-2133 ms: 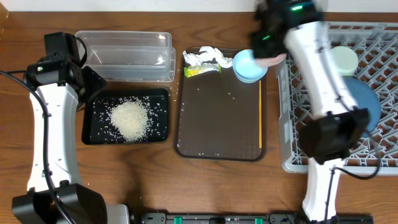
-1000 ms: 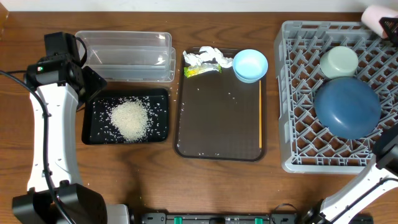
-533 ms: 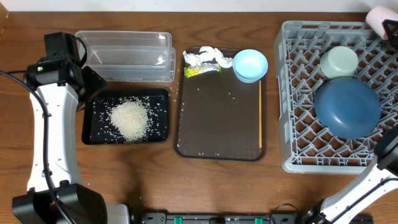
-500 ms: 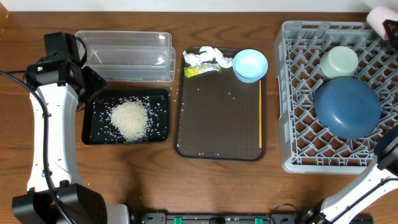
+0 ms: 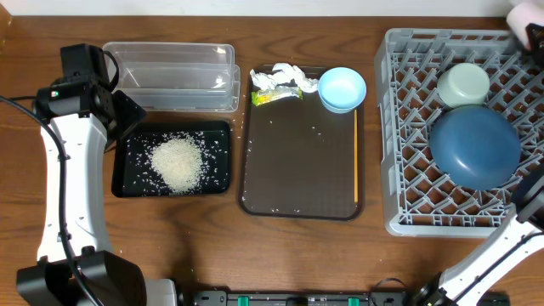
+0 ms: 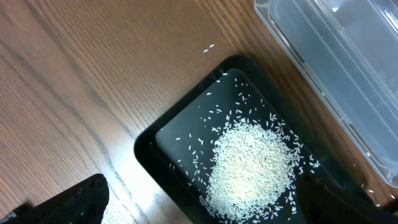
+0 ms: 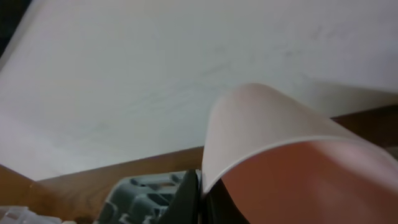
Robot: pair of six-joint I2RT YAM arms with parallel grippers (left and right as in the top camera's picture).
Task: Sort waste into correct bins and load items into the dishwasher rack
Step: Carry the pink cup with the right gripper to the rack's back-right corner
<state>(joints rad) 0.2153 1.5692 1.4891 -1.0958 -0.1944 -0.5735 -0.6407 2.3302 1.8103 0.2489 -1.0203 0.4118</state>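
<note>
Rice (image 5: 177, 163) in black tray (image 5: 126, 189); blue plate (image 5: 474, 146), mint bowl (image 5: 463, 83) in rack (image 5: 401, 174); pink cup (image 7: 280, 143) in right tool (image 7: 200, 186)

pink cup (image 5: 517, 15) clipped at corner, clear tub (image 6: 348, 62) cut by edge

A dark brown serving tray (image 5: 297, 170) lies flat on the wooden table (image 5: 204, 255), near its middle.

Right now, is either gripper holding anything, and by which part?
The right gripper is shut on the pink cup, pinching its wall at the rim. The left gripper is open and empty over the black tray.
</note>
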